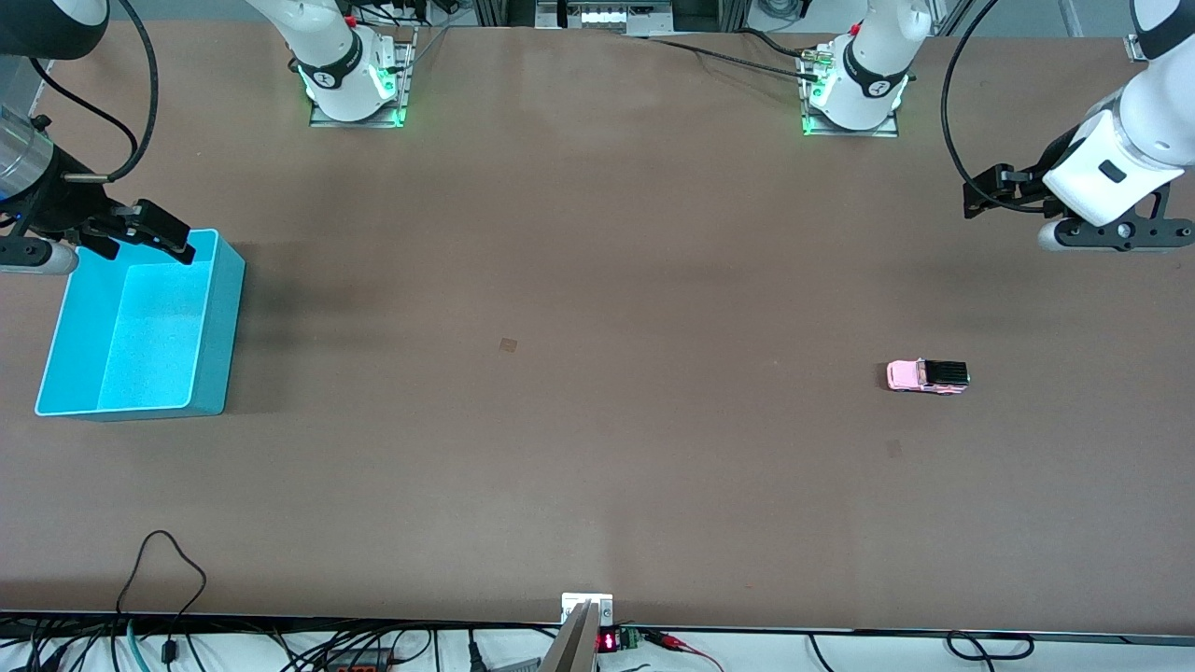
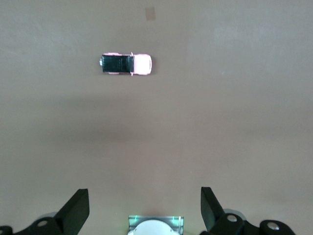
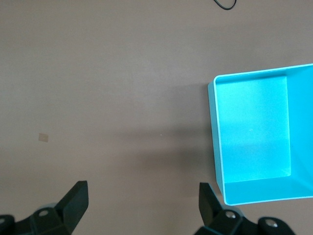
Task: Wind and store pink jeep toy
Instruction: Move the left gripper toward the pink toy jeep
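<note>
Nearest the front camera, at the table's edge, sat a small black module with a red lit display (image 1: 608,641) among loose cables; its digits were too small to read. Above it the brown table (image 1: 579,467) stretched wide.

The pink jeep toy (image 1: 927,375) stood on its wheels on the bare tabletop toward the left arm's end, lying lengthwise along the table, pink hood pointing toward the right arm's end and black roof panel toward the left arm's end. In the left wrist view the pink jeep toy (image 2: 126,64) appeared alone on the surface, well apart from the fingers (image 2: 78,209).

The left gripper (image 1: 985,198) hung in the air over the table at the left arm's end, its white wrist angled down from the edge of the front view, jaws spread wide with nothing between them. It was well apart from the toy.

The right gripper (image 1: 154,238) hovered over the farther rim of the cyan bin (image 1: 219,317), which rested at the right arm's end of the table. Its dark wrist reached in from the edge of the view, and its jaws also stood wide apart, holding nothing. The right wrist view showed the cyan bin (image 3: 217,147) with nothing inside it.

No readable writing showed on the bin, toy or arms.
</note>
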`<act>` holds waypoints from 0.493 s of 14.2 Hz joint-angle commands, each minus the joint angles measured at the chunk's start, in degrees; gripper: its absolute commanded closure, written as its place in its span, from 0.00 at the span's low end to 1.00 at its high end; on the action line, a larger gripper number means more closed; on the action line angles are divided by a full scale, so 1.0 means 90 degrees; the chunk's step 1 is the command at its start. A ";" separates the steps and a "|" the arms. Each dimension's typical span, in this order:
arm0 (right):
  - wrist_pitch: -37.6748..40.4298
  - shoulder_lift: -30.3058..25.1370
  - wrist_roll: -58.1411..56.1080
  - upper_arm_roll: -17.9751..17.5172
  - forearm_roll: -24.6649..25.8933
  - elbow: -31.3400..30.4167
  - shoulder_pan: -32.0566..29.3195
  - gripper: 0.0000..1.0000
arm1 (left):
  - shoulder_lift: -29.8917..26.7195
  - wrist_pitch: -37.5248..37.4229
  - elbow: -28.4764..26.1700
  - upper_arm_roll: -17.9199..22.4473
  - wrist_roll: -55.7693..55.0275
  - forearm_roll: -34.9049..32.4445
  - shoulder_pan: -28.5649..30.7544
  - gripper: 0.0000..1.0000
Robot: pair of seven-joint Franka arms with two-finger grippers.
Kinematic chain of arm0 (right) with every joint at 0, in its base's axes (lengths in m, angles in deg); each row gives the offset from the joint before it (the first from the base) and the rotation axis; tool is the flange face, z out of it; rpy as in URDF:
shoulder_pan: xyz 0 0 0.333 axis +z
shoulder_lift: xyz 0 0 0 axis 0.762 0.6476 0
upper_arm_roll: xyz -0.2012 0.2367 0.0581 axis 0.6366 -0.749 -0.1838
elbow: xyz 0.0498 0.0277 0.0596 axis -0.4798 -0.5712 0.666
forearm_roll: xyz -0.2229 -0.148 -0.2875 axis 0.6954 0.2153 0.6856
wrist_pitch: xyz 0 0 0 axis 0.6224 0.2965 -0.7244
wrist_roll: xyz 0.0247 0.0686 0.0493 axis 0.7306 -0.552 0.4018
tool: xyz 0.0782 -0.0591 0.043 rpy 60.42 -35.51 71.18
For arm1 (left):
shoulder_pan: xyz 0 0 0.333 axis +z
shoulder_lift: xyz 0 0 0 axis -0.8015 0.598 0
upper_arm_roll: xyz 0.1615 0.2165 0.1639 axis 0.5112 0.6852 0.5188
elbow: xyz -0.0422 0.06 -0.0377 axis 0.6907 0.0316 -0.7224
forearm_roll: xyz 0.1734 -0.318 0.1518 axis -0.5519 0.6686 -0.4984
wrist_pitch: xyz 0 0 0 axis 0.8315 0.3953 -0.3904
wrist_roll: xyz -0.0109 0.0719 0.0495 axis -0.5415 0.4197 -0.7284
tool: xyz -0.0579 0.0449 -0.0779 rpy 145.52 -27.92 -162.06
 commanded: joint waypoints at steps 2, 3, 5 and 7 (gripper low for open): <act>0.0093 -0.0027 0.0042 -0.0089 0.0049 0.0076 -0.0064 0.00 | 0.0266 -0.0346 0.0349 0.0020 0.1445 -0.0069 -0.0016 0.00; 0.0093 -0.0027 0.0032 -0.0099 0.0049 0.0076 -0.0054 0.00 | 0.0275 -0.0355 0.0330 0.0020 0.2059 -0.0070 0.0023 0.00; 0.0064 -0.0027 0.0042 -0.0089 0.0049 0.0076 -0.0006 0.00 | 0.0373 -0.0385 0.0330 0.0059 0.3212 -0.0167 0.0072 0.00; 0.0054 -0.0027 0.0042 0.0027 0.0059 0.0076 0.0189 0.00 | 0.0480 -0.0142 0.0262 0.0059 0.4219 -0.0391 0.0160 0.00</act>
